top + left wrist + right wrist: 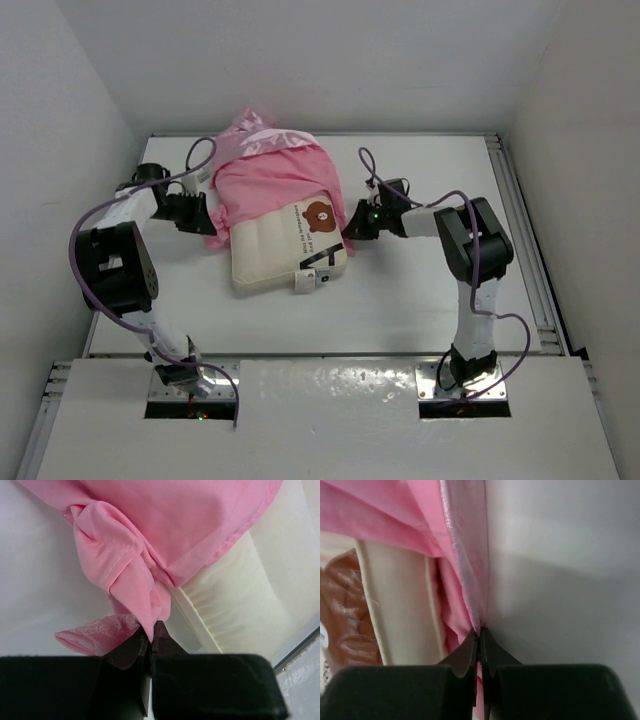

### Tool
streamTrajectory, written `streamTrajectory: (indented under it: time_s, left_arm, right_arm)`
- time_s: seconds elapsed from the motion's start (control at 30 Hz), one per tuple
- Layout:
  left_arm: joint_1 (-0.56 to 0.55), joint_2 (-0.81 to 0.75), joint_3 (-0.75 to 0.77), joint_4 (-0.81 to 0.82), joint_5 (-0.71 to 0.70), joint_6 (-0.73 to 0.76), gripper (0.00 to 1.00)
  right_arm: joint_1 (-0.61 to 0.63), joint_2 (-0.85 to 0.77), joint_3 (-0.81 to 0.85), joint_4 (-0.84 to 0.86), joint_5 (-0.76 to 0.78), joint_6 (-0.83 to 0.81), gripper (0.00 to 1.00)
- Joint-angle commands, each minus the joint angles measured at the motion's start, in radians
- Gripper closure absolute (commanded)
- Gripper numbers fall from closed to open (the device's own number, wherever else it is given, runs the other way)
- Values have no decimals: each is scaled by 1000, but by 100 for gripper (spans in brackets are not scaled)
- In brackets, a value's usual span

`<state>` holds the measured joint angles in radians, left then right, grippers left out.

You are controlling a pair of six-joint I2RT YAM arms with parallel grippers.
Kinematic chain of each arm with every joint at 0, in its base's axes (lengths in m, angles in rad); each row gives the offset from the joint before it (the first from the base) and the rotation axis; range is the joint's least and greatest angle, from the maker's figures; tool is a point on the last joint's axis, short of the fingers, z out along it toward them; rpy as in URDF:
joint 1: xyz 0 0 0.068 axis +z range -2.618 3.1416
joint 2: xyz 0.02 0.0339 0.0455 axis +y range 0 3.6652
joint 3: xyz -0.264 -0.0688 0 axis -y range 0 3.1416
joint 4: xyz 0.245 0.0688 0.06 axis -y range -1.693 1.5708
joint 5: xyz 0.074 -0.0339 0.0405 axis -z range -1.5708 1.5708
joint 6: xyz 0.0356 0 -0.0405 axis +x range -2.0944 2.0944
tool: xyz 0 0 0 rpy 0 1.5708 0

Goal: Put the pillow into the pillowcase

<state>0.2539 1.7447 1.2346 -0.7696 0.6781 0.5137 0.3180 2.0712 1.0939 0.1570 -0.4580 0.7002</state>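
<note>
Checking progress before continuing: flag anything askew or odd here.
The pillowcase sits bunched over the far half of the pillow, which lies tilted. The pillow's bear-print end is bare. Nothing looks damaged.

Nothing written can be read anywhere. The pillow [275,258] carries a brown bear-face print [319,213] just beside the jaws of the right gripper [350,230]. The dark lettering [301,234] next to the print and the white tag [305,282] are both too small to make out.
</note>
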Motion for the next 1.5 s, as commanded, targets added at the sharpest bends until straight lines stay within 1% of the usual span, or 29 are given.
streamTrajectory:
  time_s: [0.0, 0.03, 0.1, 0.13, 0.17, 0.23, 0.27, 0.33, 0.37, 0.43, 0.47, 0.5, 0.53, 0.57, 0.6, 0.63, 0.67, 0.7, 0.73, 0.77, 0.8, 0.83, 1.0, 1.07, 1.17, 1.3, 1.4, 1.43, 1.47]
  left_arm:
    - [-7, -37, 0, 29, 44, -15, 100]
    - [-5, -36, 5, 23, 51, -15, 100]
    - [2, -37, 35, -23, 92, -11, 100]
    - [11, -36, 58, -49, 119, -3, 100]
    - [21, -37, 122, -119, 200, 0, 100]
    - [51, -40, 207, -184, 289, 6, 100]
    - [61, -51, 294, -207, 352, -7, 100]
    - [84, -62, 385, -203, 385, -99, 100]
    - [87, -79, 469, -186, 400, -133, 100]
    - [91, -86, 550, -110, 400, -238, 100]
    - [94, -71, 645, -88, 412, -269, 100]
    - [100, -59, 701, -82, 423, -302, 100]
    - [102, -47, 747, -70, 434, -385, 100]
    - [110, -34, 784, 11, 458, -439, 100]
    - [111, -36, 825, 67, 463, -574, 100]
    - [114, -39, 841, 126, 471, -636, 100]
    - [120, -42, 853, 259, 492, -693, 100]
    - [122, -40, 883, 335, 503, -822, 100]
    - [125, -36, 897, 407, 509, -887, 100]
    - [125, -33, 908, 549, 515, -947, 100]
    - [125, -28, 933, 611, 515, -1039, 100]
    - [125, -16, 945, 659, 506, -1075, 100]
    - [122, 3, 1011, 835, 482, -1205, 100]
    - [122, 16, 1063, 900, 471, -1231, 100]
    - [122, 39, 1147, 934, 446, -1229, 100]
    - [122, 44, 1151, 946, 434, -1242, 100]
    - [146, 58, 1192, 1032, 425, -1299, 100]
    - [174, 68, 1222, 1102, 414, -1345, 100]
    - [192, 75, 1288, 1127, 402, -1362, 100]
  right_arm:
    - [-5, 0, -113, 178, -122, 148, 100]
    - [-13, -12, -161, 240, -164, 188, 100]
    - [-48, -48, -198, 370, -192, 292, 100]
    - [-56, -78, -210, 400, -209, 323, 100]
    - [-72, -148, -209, 412, -241, 369, 100]
    - [-76, -235, -180, 427, -264, 412, 100]
    - [-77, -316, -166, 444, -281, 470, 100]
    - [-80, -382, -105, 506, -289, 536, 100]
    - [-88, -408, -74, 512, -288, 585, 100]
    - [-92, -451, 25, 506, -291, 610, 100]
    - [-99, -459, 62, 495, -291, 611, 100]
    - [-100, -470, 93, 468, -286, 610, 100]
    - [-102, -473, 156, 466, -283, 608, 100]
    - [-106, -473, 187, 463, -281, 613, 100]
    - [-109, -470, 254, 463, -277, 617, 100]
    - [-114, -467, 285, 463, -275, 621, 100]
    - [-123, -462, 325, 460, -272, 616, 100]
    - [-125, -451, 398, 444, -268, 605, 100]
    - [-128, -445, 434, 428, -257, 567, 100]
    - [-132, -439, 469, 380, -251, 543, 100]
    - [-132, -436, 528, 360, -240, 520, 100]
    - [-132, -430, 550, 343, -223, 481, 100]
    - [-132, -442, 607, 326, -183, 440, 100]
    - [-134, -444, 650, 282, -165, 394, 100]
    - [-129, -444, 693, 236, -147, 335, 100]
    - [-114, -454, 690, 227, -136, 312, 100]
    - [-108, -464, 716, 219, -125, 283, 100]
    - [-109, -464, 734, 195, -123, 269, 100]
    - [-109, -468, 770, 182, -113, 251, 100]
